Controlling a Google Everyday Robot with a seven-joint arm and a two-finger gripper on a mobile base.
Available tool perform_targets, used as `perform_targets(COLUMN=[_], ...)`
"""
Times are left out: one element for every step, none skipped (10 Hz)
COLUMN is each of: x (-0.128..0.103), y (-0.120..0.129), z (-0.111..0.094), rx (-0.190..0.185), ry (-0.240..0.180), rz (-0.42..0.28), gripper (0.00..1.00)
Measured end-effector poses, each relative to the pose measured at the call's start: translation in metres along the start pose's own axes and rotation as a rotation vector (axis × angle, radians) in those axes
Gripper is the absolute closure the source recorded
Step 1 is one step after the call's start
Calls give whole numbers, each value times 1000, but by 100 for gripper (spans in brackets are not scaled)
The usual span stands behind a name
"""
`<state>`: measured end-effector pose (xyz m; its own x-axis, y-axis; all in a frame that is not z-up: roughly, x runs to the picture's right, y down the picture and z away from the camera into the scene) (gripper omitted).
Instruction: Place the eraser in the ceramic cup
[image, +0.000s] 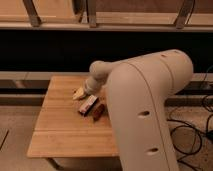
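Note:
The eraser (87, 104), a small flat bar, white with red and dark bands, lies near the middle of the wooden table (60, 130). My gripper (86, 89) is at the end of the big white arm, just above and behind the eraser. The ceramic cup is hidden or out of view; the arm covers the right side of the table.
A dark red-brown oblong thing (98, 111) lies right beside the eraser on its right. My white arm (145, 110) fills the right half of the view. A dark shelf front and rails run behind the table. Cables (200, 130) lie on the floor at right.

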<state>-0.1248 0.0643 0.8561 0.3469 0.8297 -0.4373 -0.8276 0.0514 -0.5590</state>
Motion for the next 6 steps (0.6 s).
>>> perform_targets(x=[3,5,3,2,0,-5], y=[0,-3,-4,-8,-12,-18], z=[8,20,25,30,33,36], rx=[-9,-13,-13,-8,-1,7], ry=[26,62,75,92,101,101], rz=[2,9,11,15,25,48], gripper=[20,20,20,20,20,20])
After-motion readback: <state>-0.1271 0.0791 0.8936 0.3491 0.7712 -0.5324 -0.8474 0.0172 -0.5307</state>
